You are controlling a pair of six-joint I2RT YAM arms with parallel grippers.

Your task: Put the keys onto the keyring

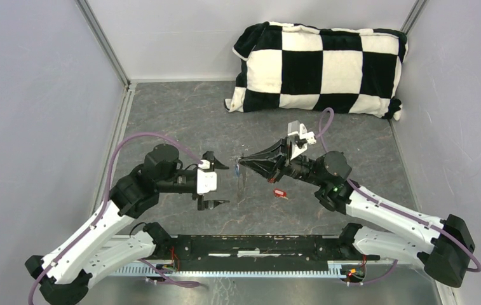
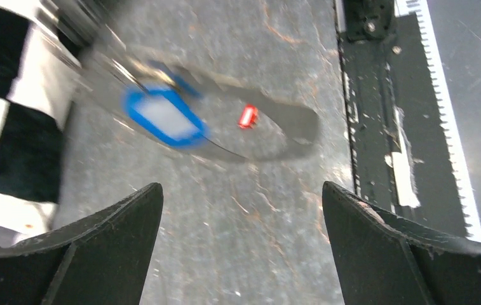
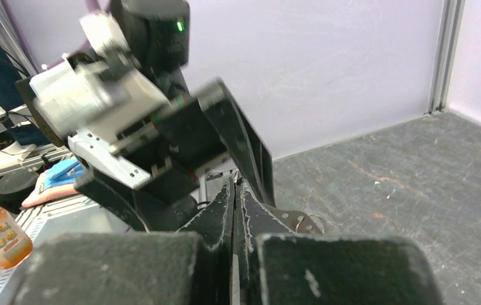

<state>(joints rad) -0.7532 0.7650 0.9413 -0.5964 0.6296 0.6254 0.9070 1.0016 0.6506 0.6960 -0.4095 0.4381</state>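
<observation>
Left hand (image 1: 217, 183) spread wide beside blue key (image 1: 237, 170) dangling from keyring (image 1: 243, 183) pinched in right hand (image 1: 241, 161); red key (image 1: 280, 193) on worktop (image 1: 180, 121).

Seen through my left wrist camera, the blue-headed key (image 2: 161, 117) is only a smeared blur, and I cannot tell how it hangs. The checkered pillow (image 2: 9, 95) is cut off by the left edge. On the right wrist view, the left arm (image 3: 110, 108) is blurred, and the right gripper (image 3: 234, 187) hides its own pinch. From above, the keyring (image 1: 243, 183) is too thin to trace.
</observation>
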